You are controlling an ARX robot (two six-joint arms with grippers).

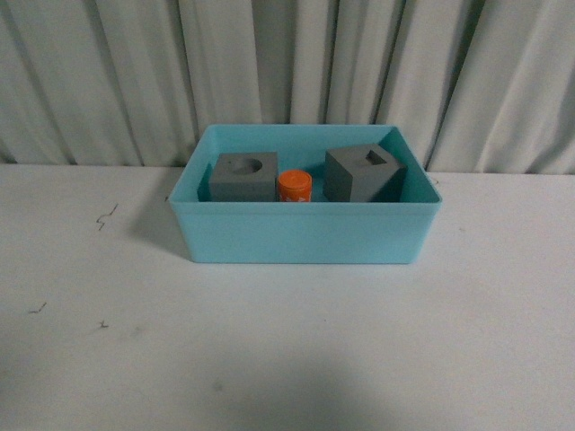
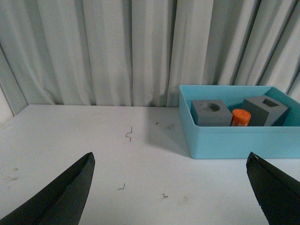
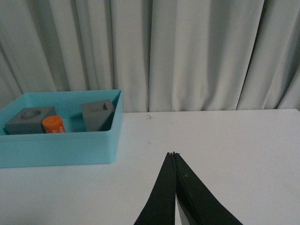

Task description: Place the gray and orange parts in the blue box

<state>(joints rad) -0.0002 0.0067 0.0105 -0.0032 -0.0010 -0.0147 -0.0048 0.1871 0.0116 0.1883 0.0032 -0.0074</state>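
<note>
All three parts sit inside blue box (image 1: 305, 235). Left tool (image 2: 171, 187) wide apart, right tool (image 3: 174, 187) pressed together, both empty. Little risk: stray arm nudging box.

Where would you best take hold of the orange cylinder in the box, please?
Probably from straight above, closing on the round sides of the orange cylinder. It stands upright between the two gray cubes, and the blue box walls block any sideways approach.
</note>
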